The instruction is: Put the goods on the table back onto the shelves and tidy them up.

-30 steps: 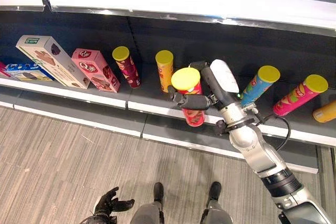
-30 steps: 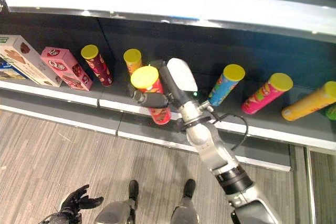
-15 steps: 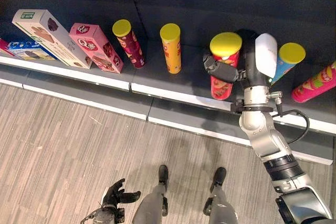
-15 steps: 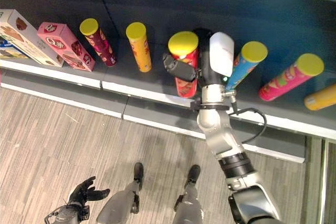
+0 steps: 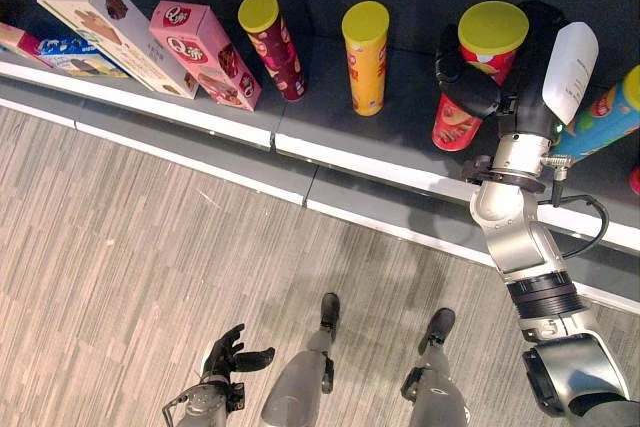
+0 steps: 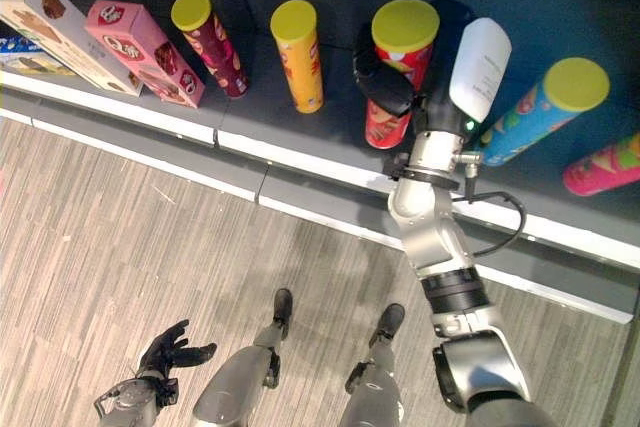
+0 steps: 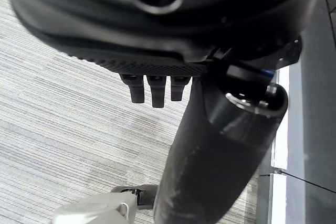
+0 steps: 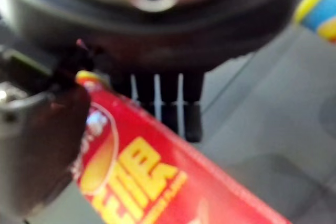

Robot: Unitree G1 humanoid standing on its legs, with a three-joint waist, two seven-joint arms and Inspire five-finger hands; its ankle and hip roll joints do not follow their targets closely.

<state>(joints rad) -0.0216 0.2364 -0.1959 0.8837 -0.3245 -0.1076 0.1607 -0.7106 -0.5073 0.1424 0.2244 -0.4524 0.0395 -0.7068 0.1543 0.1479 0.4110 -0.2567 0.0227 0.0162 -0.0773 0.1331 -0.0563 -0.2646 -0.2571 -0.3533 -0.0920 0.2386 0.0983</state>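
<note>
My right hand (image 5: 520,77) is shut on a red chip can with a yellow lid (image 5: 480,67), holding it upright on the dark shelf (image 5: 400,137). The wrist view shows the red can (image 8: 157,182) pressed between thumb and fingers (image 8: 178,108). An orange can (image 5: 366,55) and a maroon can (image 5: 272,42) stand to its left. A blue can (image 5: 610,117) leans just right of the hand. My left hand (image 5: 232,357) hangs low over the floor, fingers relaxed and open (image 7: 155,90).
Pink box (image 5: 205,52) and a larger white box (image 5: 105,32) lean on the shelf's left part, with a blue packet (image 5: 75,52) behind them. A pink can (image 6: 605,162) lies further right. The shelf's white front edge (image 5: 190,117) runs across. Wood-pattern floor lies below.
The camera has tilted down. My right hand has carried the red can further back and to the right on the shelf, close to the blue can. The left hand stays low.
</note>
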